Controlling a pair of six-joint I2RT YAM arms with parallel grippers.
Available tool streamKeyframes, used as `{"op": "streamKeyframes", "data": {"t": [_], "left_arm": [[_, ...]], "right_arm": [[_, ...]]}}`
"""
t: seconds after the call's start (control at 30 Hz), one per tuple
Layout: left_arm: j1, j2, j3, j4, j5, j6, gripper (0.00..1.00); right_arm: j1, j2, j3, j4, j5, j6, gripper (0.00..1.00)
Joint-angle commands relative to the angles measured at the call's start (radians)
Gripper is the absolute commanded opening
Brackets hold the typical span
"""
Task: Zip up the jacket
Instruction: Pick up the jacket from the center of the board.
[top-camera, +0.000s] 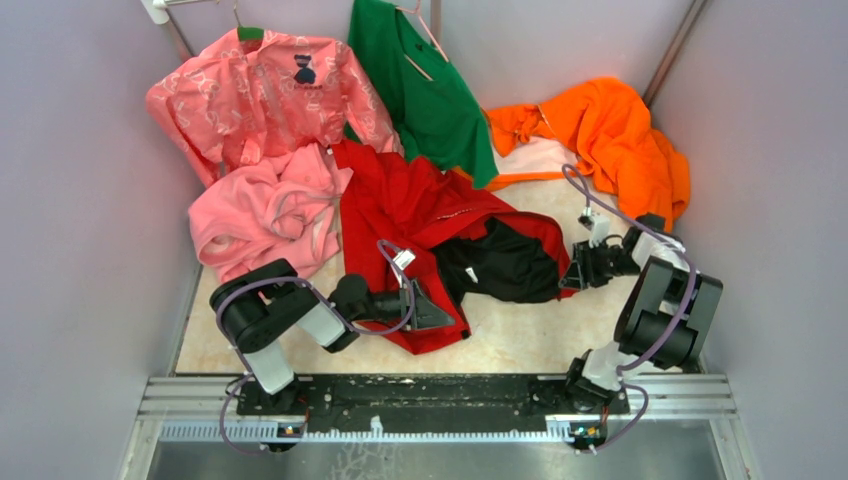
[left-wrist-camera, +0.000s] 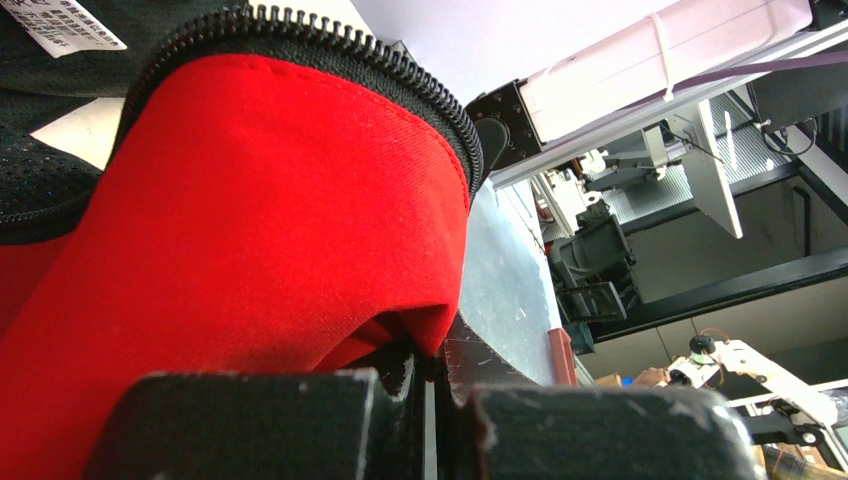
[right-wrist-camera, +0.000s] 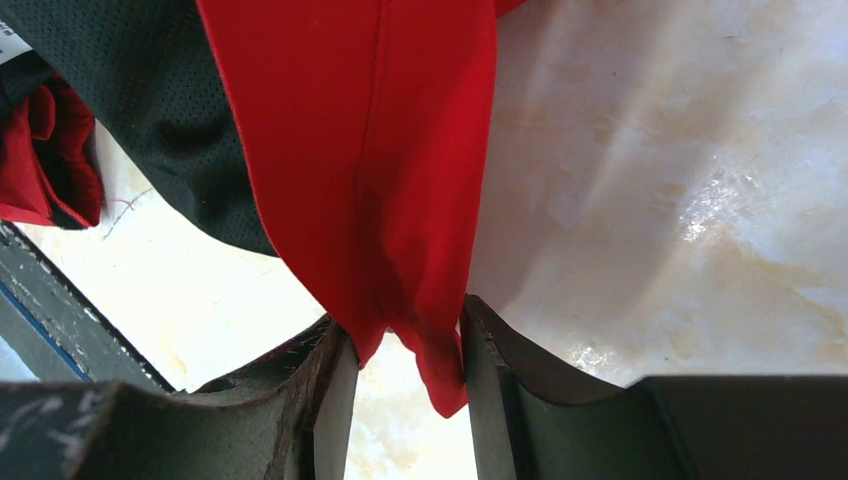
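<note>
While clamped fully together at the near hem, pinches a fold of the jacket (left-wrist-camera: 280, 220) in the left gripper (left-wrist-camera: 430, 385), with red cloth bulging up over the black fingers and dark zipper teeth (left-wrist-camera: 330, 45) curving along the top edge. Across to the right gripper (right-wrist-camera: 405, 345) now: parted to a middling gap, with a red corner hanging slack between the fingers and brushing their inner faces. From above, puts the left gripper (top-camera: 432, 312) on the near red edge, left of centre. Puts the right gripper (top-camera: 570, 277) at the right edge, just beside the black mesh lining (top-camera: 500, 262). Finds the jacket spread open across the middle of the tabletop (top-camera: 520, 340), lining up on the right half.

Beige and marbled underneath, glossy near the right fingers. Pale lilac-grey walls (top-camera: 90, 220) left, right and far, and a dark rail (top-camera: 430, 392) along the near edge.

Cannot make out a zipper slider anywhere. Loses the jacket's far end under the hem of the green garment (top-camera: 425, 95), beside the pink patterned shirt (top-camera: 255, 95). Hides part of the orange garment (top-camera: 620, 130) behind the right arm. Beyond the table in the left wrist view, a dark office chair among workshop clutter.

Counting up: two arms, two grippers, one red jacket. Four other garments, with the pink fleece (top-camera: 265, 215) at the left. One white label (left-wrist-camera: 75, 25) on the lining.
</note>
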Motion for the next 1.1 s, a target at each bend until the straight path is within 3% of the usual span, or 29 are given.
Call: {"op": "streamKeyframes", "data": {"t": [0.0, 0.23, 0.53, 0.63, 0.83, 1.07], "left_arm": [[0.009, 0.013, 0.01, 0.154, 0.018, -0.004, 0.0], [0.008, 0.013, 0.009, 0.154, 0.017, -0.004, 0.0], [0.009, 0.011, 0.006, 0.155, 0.017, -0.003, 0.0], [0.009, 0.011, 0.004, 0.155, 0.014, -0.002, 0.0], [0.009, 0.009, 0.0, 0.174, 0.022, 0.001, 0.0], [0.009, -0.023, -0.004, 0.201, 0.026, 0.038, 0.0]], "right_arm": [[-0.001, 0.014, 0.047, 0.019, -0.008, -0.002, 0.41], [-0.001, 0.038, 0.057, -0.005, -0.029, -0.019, 0.38], [-0.002, 0.044, 0.072, -0.057, -0.068, -0.059, 0.06], [-0.002, 0.036, 0.077, -0.079, -0.085, -0.076, 0.0], [-0.001, 0.0, 0.106, -0.173, -0.157, -0.154, 0.0], [0.003, -0.028, 0.183, -0.417, -0.281, -0.341, 0.0]]}}
